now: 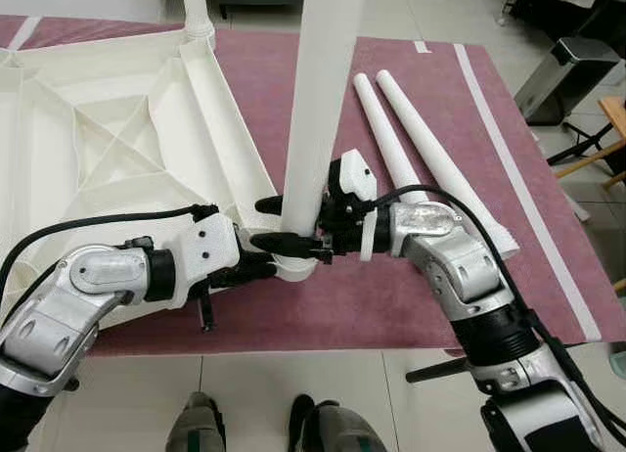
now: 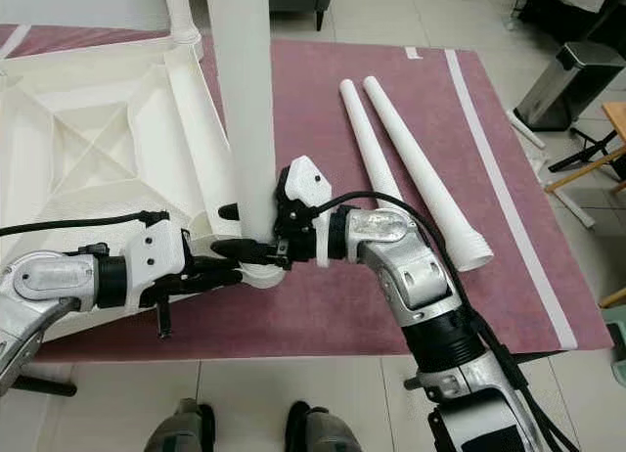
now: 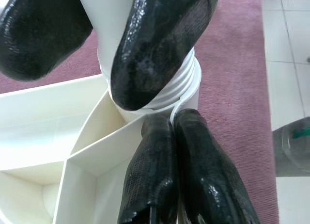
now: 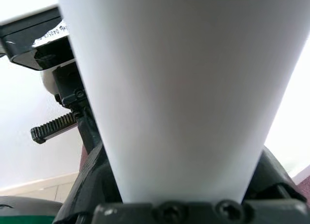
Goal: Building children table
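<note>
Maroon mat (image 1: 469,178) on tile floor holds the upturned tabletop (image 1: 98,139). Upright leg (image 1: 318,100) sits in the near corner socket (image 1: 293,266), threads visible. Right gripper (image 1: 284,225) clamps the leg low; left gripper (image 3: 184,170) is pinched closed on the socket wall. Two spare legs (image 1: 411,149) lie beside. Risk: tilted leg cross-threads, or the tabletop slips if the left grip lets go.

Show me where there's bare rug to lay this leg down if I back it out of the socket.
Bare rug lies along the near edge, between the tabletop corner and the right arm. A narrower patch lies between the upright leg and the two loose legs. It is crowded at the corner, where the left gripper and right gripper meet.
</note>
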Robot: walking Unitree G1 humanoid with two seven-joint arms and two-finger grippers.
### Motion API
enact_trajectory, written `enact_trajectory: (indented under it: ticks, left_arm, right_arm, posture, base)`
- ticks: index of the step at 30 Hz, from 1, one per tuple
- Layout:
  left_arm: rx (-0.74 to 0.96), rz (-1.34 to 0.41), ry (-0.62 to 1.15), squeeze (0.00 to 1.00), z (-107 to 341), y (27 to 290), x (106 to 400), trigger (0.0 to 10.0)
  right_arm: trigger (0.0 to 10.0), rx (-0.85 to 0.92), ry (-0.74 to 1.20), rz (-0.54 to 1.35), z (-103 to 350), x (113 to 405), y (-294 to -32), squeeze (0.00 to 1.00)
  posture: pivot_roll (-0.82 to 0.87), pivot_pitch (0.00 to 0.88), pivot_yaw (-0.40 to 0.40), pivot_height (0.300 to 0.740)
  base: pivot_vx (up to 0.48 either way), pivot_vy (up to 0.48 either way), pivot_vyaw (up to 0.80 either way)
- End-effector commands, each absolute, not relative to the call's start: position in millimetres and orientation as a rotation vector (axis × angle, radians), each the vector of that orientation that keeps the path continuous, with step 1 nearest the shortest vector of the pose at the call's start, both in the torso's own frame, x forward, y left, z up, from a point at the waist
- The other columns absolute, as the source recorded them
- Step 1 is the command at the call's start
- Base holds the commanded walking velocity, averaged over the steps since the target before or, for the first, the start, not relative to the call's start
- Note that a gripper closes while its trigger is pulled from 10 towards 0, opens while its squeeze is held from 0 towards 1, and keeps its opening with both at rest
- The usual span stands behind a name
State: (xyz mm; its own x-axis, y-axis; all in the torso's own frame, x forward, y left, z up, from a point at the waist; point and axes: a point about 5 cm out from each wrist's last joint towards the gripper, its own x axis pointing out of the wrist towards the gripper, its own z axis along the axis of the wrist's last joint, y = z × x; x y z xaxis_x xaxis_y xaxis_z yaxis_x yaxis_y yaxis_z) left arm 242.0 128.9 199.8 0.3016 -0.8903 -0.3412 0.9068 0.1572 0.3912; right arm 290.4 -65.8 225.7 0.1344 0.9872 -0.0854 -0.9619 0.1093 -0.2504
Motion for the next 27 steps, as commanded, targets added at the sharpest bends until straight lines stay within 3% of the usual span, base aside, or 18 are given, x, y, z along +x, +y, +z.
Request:
enact_trajectory:
  ticks: [1, 5, 7, 12, 14, 19, 22, 27]
  left_arm:
    - [0.598, -1.436, -0.04, 0.0, 211.8, 118.9, 228.6, 0.0]
    - [0.586, -1.383, -0.029, 0.0, 209.6, 117.2, 235.8, 0.0]
    - [0.587, -1.308, -0.022, 0.0, 207.1, 114.8, 249.4, 0.0]
    - [0.587, -1.272, -0.02, 0.0, 205.7, 113.0, 257.4, 0.0]
    - [0.595, -1.17, -0.01, 0.0, 203.3, 109.5, 279.9, 0.0]
    - [0.608, -1.091, 0.003, 0.0, 203.1, 108.7, 297.4, 0.0]
    - [0.625, -0.966, 0.02, 0.0, 205.4, 106.4, 323.6, 0.0]
    - [0.606, -0.899, 0.028, 0.0, 207.9, 102.3, 339.1, 0.0]
  right_arm:
    - [0.0, -0.244, -0.102, 1.508, 222.4, 282.3, -60.6, 0.0]
    - [0.0, -0.29, -0.062, 1.36, 212.8, 295.2, -58.2, 0.0]
    - [0.0, -0.31, -0.028, 1.179, 205.2, 310.8, -54.1, 0.0]
    - [0.0, -0.298, -0.013, 1.101, 202.6, 316.3, -51.7, 0.0]
    - [0.0, -0.292, 0.034, 0.881, 193.8, 328.7, -48.4, 0.0]
    - [0.0, -0.283, 0.072, 0.705, 185.9, 337.1, -50.1, 0.0]
    - [0.0, -0.237, 0.139, 0.471, 172.3, 346.8, -55.2, 0.0]
    - [0.0, -0.2, 0.154, 0.371, 170.4, 351.0, -50.3, 0.0]
  posture:
    - [0.14, 0.17, -0.059, 0.74]
    - [0.14, 0.171, -0.056, 0.74]
    - [0.14, 0.175, -0.056, 0.74]
    - [0.13, 0.177, -0.056, 0.74]
    - [0.13, 0.176, -0.052, 0.74]
    - [0.13, 0.173, -0.047, 0.74]
    - [0.13, 0.168, -0.044, 0.74]
    - [0.12, 0.164, -0.037, 0.74]
  base:
    - [0.0, 0.0, 0.0]
    - [0.0, 0.0, 0.0]
    - [0.0, 0.0, 0.0]
    - [0.0, 0.0, 0.0]
    - [0.0, 0.0, 0.0]
    - [0.0, 0.0, 0.0]
    - [0.0, 0.0, 0.0]
    - [0.0, 0.0, 0.0]
